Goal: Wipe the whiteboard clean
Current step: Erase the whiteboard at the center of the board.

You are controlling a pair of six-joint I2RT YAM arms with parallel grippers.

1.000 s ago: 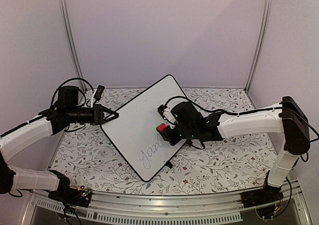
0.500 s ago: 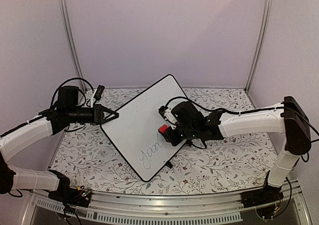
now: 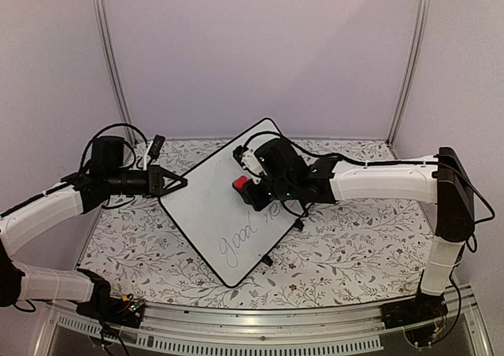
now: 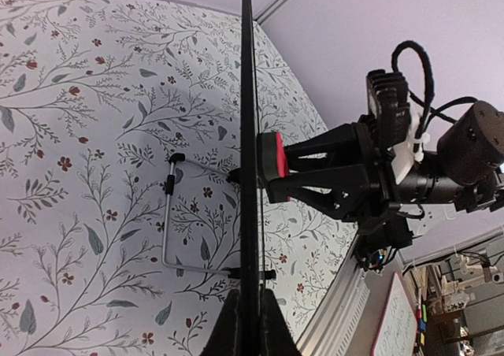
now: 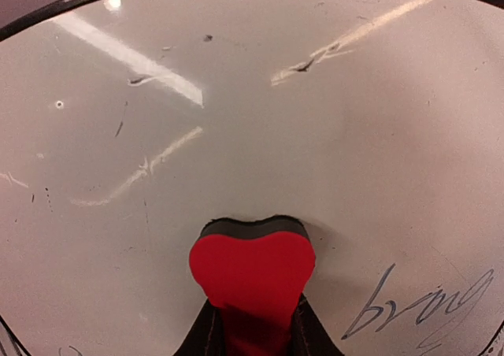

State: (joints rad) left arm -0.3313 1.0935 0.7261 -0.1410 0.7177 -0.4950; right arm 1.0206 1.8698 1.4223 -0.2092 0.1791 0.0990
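The whiteboard (image 3: 206,206) stands tilted on the table, one corner toward the left arm. My left gripper (image 3: 179,182) is shut on that corner's black frame; in the left wrist view the whiteboard (image 4: 248,120) shows edge-on as a black line running up from my left gripper (image 4: 248,328). My right gripper (image 3: 246,186) is shut on a small red eraser (image 3: 239,183) pressed against the board's upper middle. In the right wrist view the eraser (image 5: 252,269) lies flat on the whiteboard (image 5: 315,120), held by my right gripper (image 5: 253,336). Grey handwriting (image 3: 239,242) remains lower down, and more handwriting (image 5: 421,302) shows right of the eraser.
A floral cloth (image 3: 354,246) covers the table. A wire stand (image 4: 169,214) props the board from behind. A small black camera sits on my left wrist. Pale walls and two metal posts (image 3: 409,57) enclose the table.
My right gripper has slid the eraser up and left across the board, away from the handwriting's right end. The left gripper and the board have stayed put.
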